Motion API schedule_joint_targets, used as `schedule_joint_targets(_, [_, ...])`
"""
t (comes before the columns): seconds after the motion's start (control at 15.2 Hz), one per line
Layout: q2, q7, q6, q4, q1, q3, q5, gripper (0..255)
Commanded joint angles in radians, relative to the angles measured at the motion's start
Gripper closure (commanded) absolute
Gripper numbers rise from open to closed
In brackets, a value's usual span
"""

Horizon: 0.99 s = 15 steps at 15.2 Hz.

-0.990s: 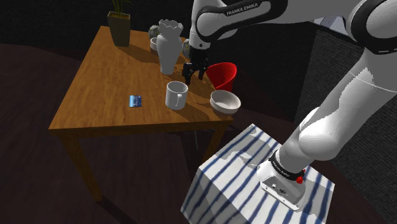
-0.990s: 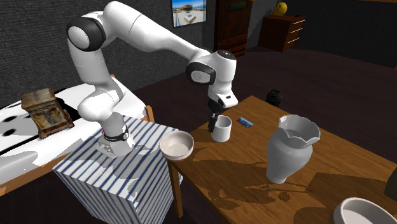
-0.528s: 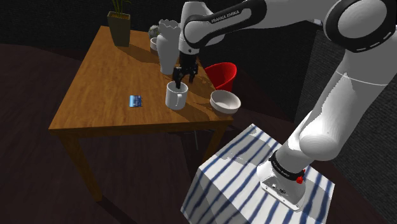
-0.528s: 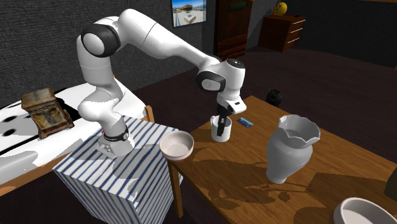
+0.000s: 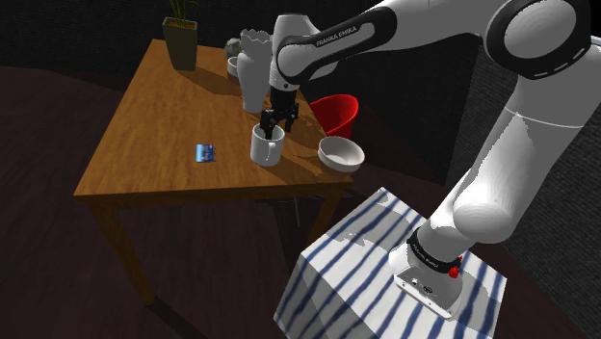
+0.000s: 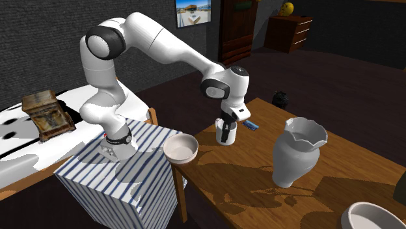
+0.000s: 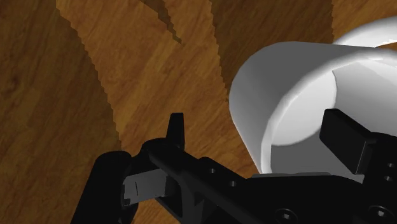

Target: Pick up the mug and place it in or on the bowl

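1. Nearest in the shoulder view is the stand (image 5: 385, 279), draped in a blue-and-white striped cloth, with the white arm (image 5: 501, 164) rising from it.
2. Just past it is the wooden surface (image 5: 154, 125). A white bowl (image 5: 341, 153) sits close to the edge nearest the stand, upright and empty.
3. The white mug (image 5: 266, 146) stands upright on the surface, near the bowl on the shoulder view's left and not touching it.
4. The gripper (image 5: 272, 123) hangs at the mug's rim, pointing down. In the wrist view its fingers (image 7: 176, 130) stand spread apart and straddle the mug's wall, one outside over the wood and the other inside the cup. The outer finger shows a gap to the wall, so nothing is grasped.
5. A small blue item (image 5: 204, 152) lies flat on the shoulder view's left of the mug, apart from it.
6. Farther back is a red chair (image 5: 339, 114) beyond the bowl.
7. A white scalloped vase (image 5: 254, 72) stands behind the mug.
8. A potted plant (image 5: 180, 40) sits at the far corner.
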<state>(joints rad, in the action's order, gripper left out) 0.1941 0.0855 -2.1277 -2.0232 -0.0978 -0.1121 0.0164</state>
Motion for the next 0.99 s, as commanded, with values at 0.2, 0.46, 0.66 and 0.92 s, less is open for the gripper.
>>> schedule_joint_targets(0.2, [0.0,0.0,0.0,0.0,0.0,0.0,0.0,255])
schedule_joint_targets(0.46, [0.0,0.0,0.0,0.0,0.0,0.0,0.0,255])
schedule_joint_targets(0.66, [0.0,0.0,0.0,0.0,0.0,0.0,0.0,255])
schedule_joint_targets(0.92, [-0.013,0.0,0.024,0.011,0.0,0.0,0.001,255])
